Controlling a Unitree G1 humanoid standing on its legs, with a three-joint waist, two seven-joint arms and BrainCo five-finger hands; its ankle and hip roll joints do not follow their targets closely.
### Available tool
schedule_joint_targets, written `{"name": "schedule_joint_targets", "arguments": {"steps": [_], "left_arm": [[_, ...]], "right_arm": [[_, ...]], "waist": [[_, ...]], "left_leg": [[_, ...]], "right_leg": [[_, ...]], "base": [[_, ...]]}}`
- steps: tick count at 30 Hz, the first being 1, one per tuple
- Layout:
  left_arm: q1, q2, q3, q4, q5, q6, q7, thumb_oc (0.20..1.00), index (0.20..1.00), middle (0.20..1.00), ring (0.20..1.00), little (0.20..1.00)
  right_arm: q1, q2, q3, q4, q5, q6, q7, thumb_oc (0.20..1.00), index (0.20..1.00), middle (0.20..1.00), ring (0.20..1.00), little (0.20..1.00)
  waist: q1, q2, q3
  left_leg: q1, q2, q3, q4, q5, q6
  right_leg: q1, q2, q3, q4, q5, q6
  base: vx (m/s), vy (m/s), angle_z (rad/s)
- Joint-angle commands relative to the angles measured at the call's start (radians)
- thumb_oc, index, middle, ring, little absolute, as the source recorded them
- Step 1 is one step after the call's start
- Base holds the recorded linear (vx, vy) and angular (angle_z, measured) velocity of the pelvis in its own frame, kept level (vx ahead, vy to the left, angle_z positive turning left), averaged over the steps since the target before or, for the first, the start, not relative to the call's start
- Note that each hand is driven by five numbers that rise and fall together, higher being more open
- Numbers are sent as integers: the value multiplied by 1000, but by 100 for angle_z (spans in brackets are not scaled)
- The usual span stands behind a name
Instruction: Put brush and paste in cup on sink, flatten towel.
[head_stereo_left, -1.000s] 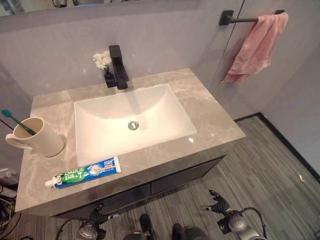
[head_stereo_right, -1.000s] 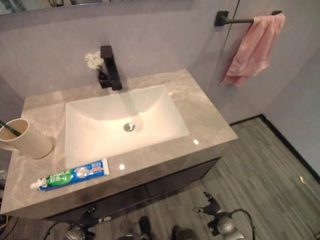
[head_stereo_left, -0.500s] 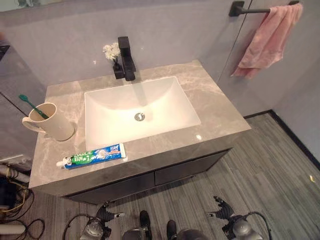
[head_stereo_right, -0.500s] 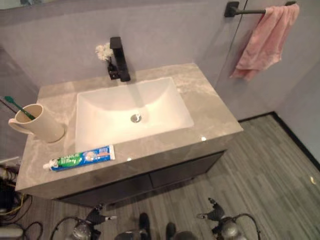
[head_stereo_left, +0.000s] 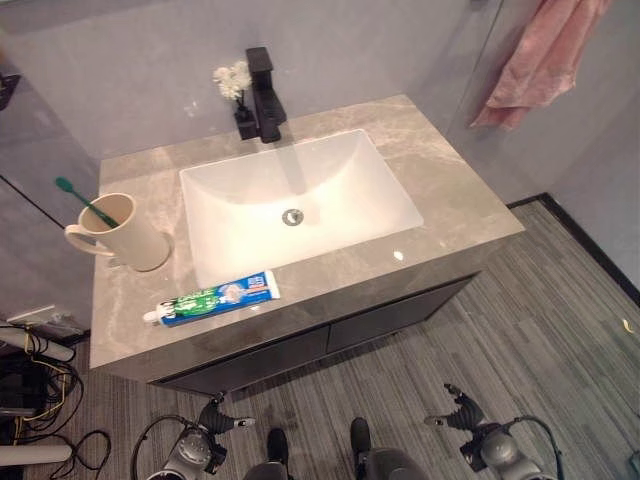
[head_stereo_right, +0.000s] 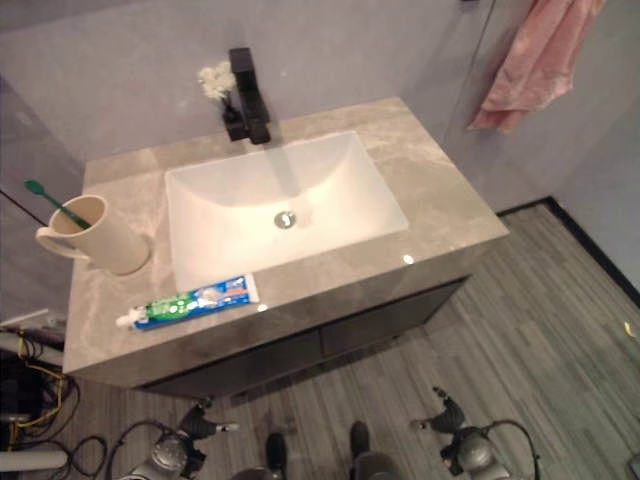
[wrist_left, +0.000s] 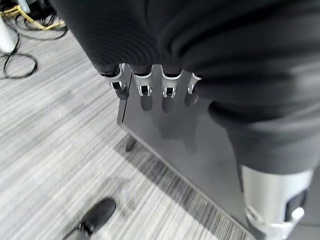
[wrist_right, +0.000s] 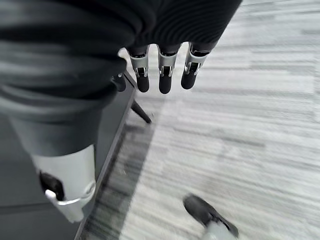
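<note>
Toothpaste (head_stereo_left: 212, 299) lies flat near counter edge — bring your left hand (wrist_left: 150, 87), fingers relaxed and empty, over it; brush already in cup (head_stereo_left: 125, 232).

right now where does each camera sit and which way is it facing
Left eye view: on the head, looking down at the sink, cup with toothbrush, toothpaste, pink towel; both robot hands low.
Right eye view: beside it, same scene.
Left wrist view: on the left arm, along the left robot hand, fingers relaxed, toward the cabinet and floor.
Right wrist view: along the right robot hand, same cabinet and floor.
</note>
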Motion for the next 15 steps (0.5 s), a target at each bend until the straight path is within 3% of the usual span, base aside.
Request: {"name": "schedule_joint_targets", "arguments": {"steps": [1,4,5,6,8,10,12,13,15], "left_arm": [[8,69,-33,-28,72,-32,23,1000,1000,1000,1000,1000],[12,105,-67,-87,124,-48,41,1000,1000,1000,1000,1000],[45,156,-92,-167,178,-64,55,1000,1000,1000,1000,1000],[68,185,-103,-205,200,-76,58,1000,1000,1000,1000,1000],[91,228,-129,-235,232,-95,42,1000,1000,1000,1000,1000],[87,261,-146,-237,247,-109,36,1000,1000,1000,1000,1000],[91,299,-148,-262,259,-116,34,1000,1000,1000,1000,1000],[102,328,-145,-292,260,-120,33,1000,1000,1000,1000,1000],[119,358,-147,-355,254,-131,23,1000,1000,1000,1000,1000]], "right_arm": [[-39,5,5,-19,19,-28,-13,1000,1000,1000,1000,1000],[-80,11,12,-7,9,-31,-24,1000,1000,1000,1000,1000],[-156,18,30,15,-3,-30,-42,1000,1000,1000,1000,1000],[-189,24,48,31,-14,-31,-48,1000,1000,1000,1000,1000],[-178,14,41,42,-4,-37,-42,1000,1000,1000,1000,1000],[-186,9,34,79,3,-41,-49,1000,1000,1000,1000,1000],[-179,10,31,83,5,-44,-52,1000,1000,1000,1000,1000],[-174,-10,36,66,-11,-52,-54,1000,1000,1000,1000,1000],[-162,-39,43,23,-31,-61,-58,1000,1000,1000,1000,1000]], "waist": [[8,-29,-18],[31,-34,1],[97,-32,14],[137,-23,12],[124,-29,-5],[135,-26,-8],[160,-33,-16],[165,-29,-5],[169,-17,9]], "left_leg": [[-43,8,-15,82,-32,-16],[-72,-12,-2,91,-46,1],[-85,9,52,84,-46,1],[-92,30,72,83,-42,-4],[-91,14,32,69,-34,-1],[-98,13,-10,64,-22,-2],[-107,20,-40,60,-8,-14],[-130,34,-89,65,29,-40],[-151,59,-134,30,93,-77]], "right_leg": [[5,-18,74,22,-22,71],[-39,-41,87,15,22,97],[-76,-93,-67,15,62,112],[-59,-134,-176,22,56,115],[-30,-102,-41,32,32,119],[-31,-89,68,41,32,123],[-6,-97,38,18,-3,114],[11,-70,-12,19,-40,96],[23,-39,-85,19,-60,78]], "base": [[-66,234,-19],[-187,223,-26],[-272,68,-94],[-206,27,-153],[7,-40,-100],[-6,-121,68],[-43,-299,116],[-81,-379,101],[-162,-420,136]]}}
